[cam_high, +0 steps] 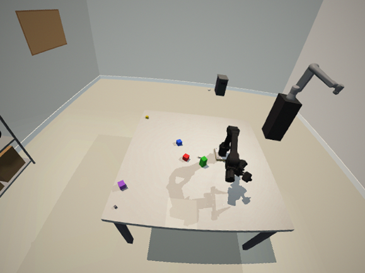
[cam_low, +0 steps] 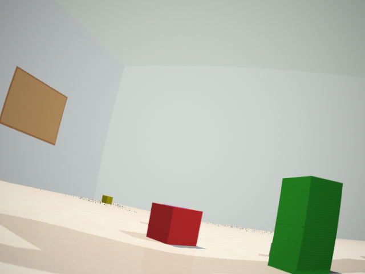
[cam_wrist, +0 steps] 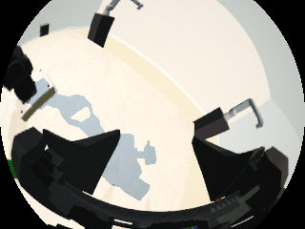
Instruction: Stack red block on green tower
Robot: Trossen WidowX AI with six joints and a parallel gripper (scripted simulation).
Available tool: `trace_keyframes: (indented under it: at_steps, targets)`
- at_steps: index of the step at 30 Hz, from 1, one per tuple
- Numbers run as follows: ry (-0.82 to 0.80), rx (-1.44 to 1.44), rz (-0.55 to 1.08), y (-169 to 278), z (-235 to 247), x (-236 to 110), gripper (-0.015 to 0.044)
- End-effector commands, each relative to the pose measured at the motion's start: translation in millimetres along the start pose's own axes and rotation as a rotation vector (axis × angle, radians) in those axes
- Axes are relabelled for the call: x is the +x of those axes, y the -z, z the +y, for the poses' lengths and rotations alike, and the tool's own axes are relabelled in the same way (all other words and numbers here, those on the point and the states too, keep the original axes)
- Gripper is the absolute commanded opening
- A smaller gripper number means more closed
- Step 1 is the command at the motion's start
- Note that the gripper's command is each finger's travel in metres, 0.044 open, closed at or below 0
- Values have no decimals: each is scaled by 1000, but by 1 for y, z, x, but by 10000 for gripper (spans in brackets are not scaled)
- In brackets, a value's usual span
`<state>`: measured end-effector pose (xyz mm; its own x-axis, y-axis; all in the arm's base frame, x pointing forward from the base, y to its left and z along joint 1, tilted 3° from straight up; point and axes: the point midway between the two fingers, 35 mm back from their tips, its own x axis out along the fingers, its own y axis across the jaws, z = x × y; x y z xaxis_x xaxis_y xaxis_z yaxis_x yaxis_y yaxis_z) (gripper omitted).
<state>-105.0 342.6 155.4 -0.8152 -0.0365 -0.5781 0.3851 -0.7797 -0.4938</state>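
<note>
The red block lies on the white table, a little left of the green tower. The tower stands upright, two blocks high. The black arm is folded at the table's right side. My gripper is open and empty, just right of the tower and apart from it. In the wrist view its two dark fingers stand wide, with only table and shadow between them. The red block does not show in that view.
A blue block lies behind the red one, a purple block at the front left, and a small yellow block at the far corner. A black box with a grey arm stands right of the table. A shelf stands at the left wall.
</note>
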Motion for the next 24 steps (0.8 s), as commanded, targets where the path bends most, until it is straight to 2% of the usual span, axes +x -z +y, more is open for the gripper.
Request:
trace_keyframes:
  at_steps: [1, 13, 24]
  targets:
    - [19, 188, 77, 13, 8, -22, 440]
    - [137, 901, 296, 60, 49, -89, 440]
    - [356, 1563, 454, 89, 100, -152, 440]
